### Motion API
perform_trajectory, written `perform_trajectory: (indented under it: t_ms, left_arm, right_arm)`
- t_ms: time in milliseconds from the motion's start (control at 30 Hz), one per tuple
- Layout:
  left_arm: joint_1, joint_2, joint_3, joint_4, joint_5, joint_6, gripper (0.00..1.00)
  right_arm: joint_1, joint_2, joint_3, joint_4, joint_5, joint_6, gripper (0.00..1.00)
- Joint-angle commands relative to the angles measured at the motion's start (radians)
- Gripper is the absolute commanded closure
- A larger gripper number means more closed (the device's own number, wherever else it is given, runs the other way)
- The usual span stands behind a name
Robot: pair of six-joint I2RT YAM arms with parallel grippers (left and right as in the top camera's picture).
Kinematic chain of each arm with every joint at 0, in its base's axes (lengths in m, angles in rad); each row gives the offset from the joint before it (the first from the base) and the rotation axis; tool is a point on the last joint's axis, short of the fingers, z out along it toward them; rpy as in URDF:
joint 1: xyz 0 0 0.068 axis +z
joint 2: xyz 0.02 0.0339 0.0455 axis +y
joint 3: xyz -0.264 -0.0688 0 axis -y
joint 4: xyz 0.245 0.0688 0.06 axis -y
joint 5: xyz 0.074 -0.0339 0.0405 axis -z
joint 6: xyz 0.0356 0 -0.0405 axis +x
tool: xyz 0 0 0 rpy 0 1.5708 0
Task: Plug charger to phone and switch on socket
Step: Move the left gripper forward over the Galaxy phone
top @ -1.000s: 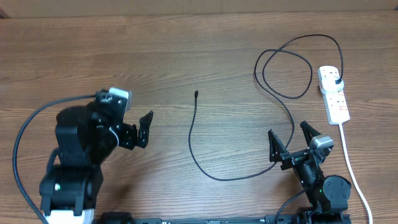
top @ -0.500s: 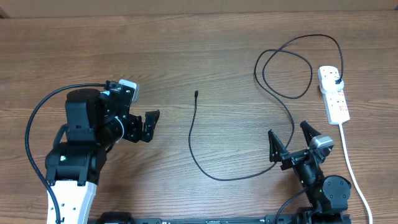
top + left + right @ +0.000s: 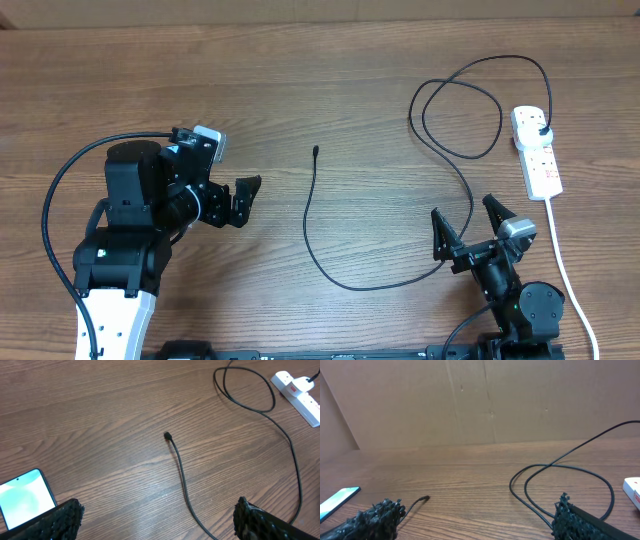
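- The left gripper point(image 3: 242, 199) stands wide apart and empty. Its arm hides the slim, light-blue-screened phone point(image 3: 26, 497) from overhead, and the wrist view cuts it off.
- The right gripper point(image 3: 466, 220) gapes, empty.
- The thin black charger cable point(image 3: 308, 228) lies between them, plugged into the white power strip point(image 3: 540, 165), whose switches are too small to read.

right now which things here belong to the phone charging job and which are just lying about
Job: charger, phone, socket.
Not the job: wooden table, cardboard wall behind it.
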Motion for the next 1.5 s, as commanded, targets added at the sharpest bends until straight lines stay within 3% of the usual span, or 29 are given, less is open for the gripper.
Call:
perform_trajectory:
  t_ms: [0,333,1100,1467]
  left_arm:
    - [0.005,0.006,0.027,0.006,0.023,-0.028,0.00]
    - [0.005,0.011,0.083,0.002,0.015,-0.108,0.00]
    - [0.005,0.172,0.326,-0.166,-0.024,-0.150,0.03]
    - [-0.082,0.217,0.370,-0.211,-0.207,-0.173,0.02]
  right_arm:
    - [-0.004,-0.012,-0.010,0.007,-0.005,-0.001,0.00]
    - [-0.004,-0.012,-0.010,0.006,-0.005,-0.001,0.00]
    - [-0.004,-0.012,-0.010,0.007,-0.005,-0.001,0.00]
    - [-0.004,-0.012,-0.010,0.006,-0.005,-0.001,0.00]
